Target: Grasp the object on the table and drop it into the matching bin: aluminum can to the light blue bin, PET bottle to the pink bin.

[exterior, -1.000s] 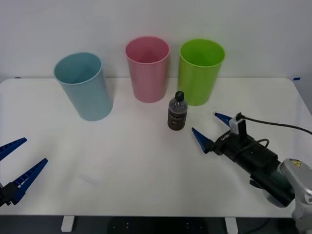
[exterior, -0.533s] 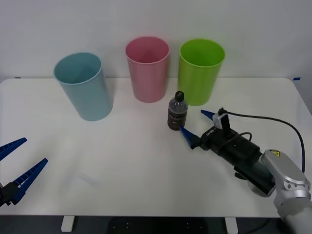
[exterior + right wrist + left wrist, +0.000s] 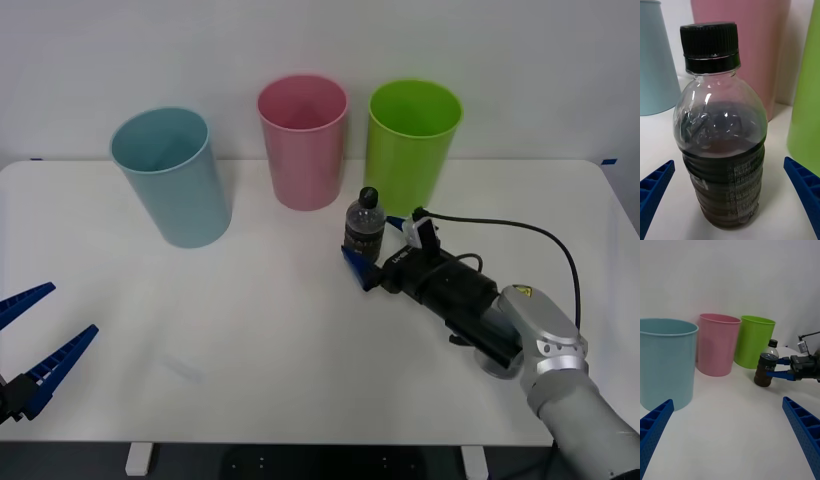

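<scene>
Table [image 3: 250, 330]: white, its near half bare in front of the PET bottle [image 3: 364, 227]. Three bins behind the bottle: light blue bin [image 3: 172, 178], pink bin [image 3: 302, 142], green bin [image 3: 410, 146]. One bottle, upright, long axis vertical, black cap on top, just before the gap between pink and green bins. Right gripper [image 3: 372, 245]: fingers apart, flanking the bottle. Left gripper [image 3: 35, 340]: spread wide, at the near left table edge.

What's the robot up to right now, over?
Right gripper open around upright PET bottle. Left gripper open, parked. Pink bin behind, path clear.
</scene>
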Motion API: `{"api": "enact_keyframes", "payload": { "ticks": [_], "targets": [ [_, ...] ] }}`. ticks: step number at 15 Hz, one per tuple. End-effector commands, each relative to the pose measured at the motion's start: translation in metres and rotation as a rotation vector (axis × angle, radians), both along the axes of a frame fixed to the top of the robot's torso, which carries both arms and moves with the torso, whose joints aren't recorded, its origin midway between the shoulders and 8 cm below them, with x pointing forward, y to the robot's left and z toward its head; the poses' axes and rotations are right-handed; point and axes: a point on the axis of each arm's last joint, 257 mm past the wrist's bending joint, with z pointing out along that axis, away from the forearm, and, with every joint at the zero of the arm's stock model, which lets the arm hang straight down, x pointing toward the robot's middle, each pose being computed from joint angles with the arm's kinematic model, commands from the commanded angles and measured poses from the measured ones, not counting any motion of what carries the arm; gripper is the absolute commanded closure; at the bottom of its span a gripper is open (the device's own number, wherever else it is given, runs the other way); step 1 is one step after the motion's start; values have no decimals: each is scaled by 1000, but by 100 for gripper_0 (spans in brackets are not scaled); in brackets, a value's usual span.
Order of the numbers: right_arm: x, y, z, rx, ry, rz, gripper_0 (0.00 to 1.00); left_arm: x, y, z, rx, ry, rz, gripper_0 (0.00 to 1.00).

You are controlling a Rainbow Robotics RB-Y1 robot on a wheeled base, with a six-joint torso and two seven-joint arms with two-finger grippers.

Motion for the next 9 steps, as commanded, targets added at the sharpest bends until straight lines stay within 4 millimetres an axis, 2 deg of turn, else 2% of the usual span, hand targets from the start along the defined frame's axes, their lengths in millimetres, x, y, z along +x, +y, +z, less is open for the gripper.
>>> {"api": "enact_keyframes", "payload": {
  "ticks": [1,8,9],
  "targets": [
    [8,12,2,1,6,-1,0,0,0,0,0,0,0,0],
    [12,15,1,-10,2,-19,0,0,0,0,0,0,0,0],
    [12,14,1,-11,2,-19,8,0,0,0,0,0,0,0]
  ]
}}
